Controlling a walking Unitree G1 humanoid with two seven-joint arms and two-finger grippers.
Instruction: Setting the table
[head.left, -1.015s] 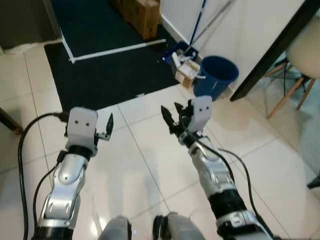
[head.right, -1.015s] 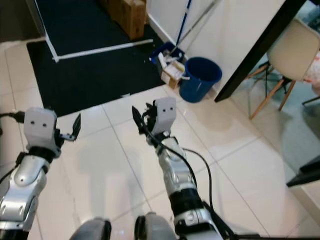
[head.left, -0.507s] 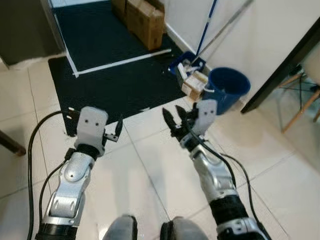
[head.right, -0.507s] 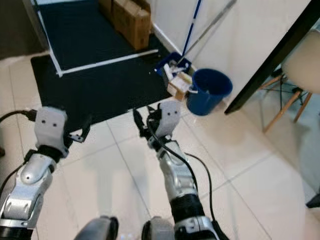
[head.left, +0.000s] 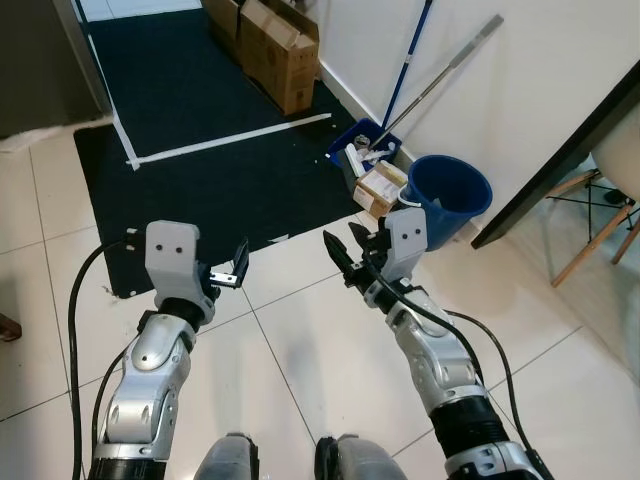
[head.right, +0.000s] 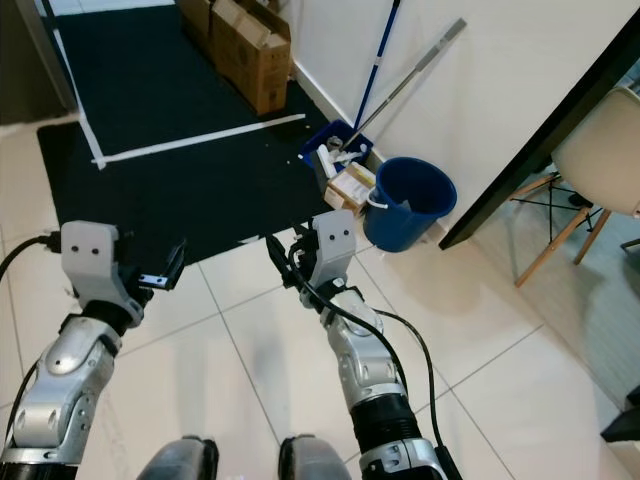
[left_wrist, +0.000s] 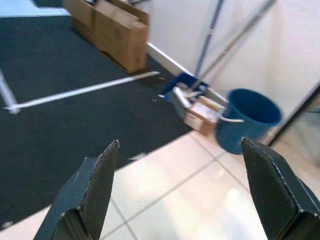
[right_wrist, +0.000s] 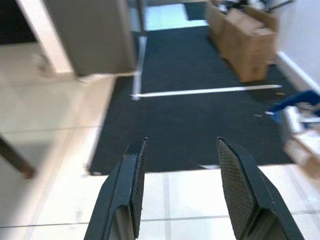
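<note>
Grippers over tiled floor (head.left: 300, 360) | left gripper (left_wrist: 180, 195) fingers spread, empty | right gripper (right_wrist: 182, 195) fingers parted, empty | blue bucket (head.left: 449, 195) at 1 o'clock

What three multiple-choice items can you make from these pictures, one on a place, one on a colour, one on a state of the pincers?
1. Where does the bucket stand?
A. on the dark mat
B. on the tiled floor by the white wall, beside a small blue bin
C. on the dark table

2. What colour is the bucket?
A. red
B. white
C. blue

3. In what state are the two pincers?
A. both open, holding nothing
B. both shut on a plate
C. the left one shut on a cup

Key:
1. B, as the bucket rests on pale tiles at the foot of the wall, next to the small blue bin stuffed with litter.
2. C, as its wall and rim are dark blue.
3. A, as the left pincer and the right pincer each show floor between their spread fingers.
</note>
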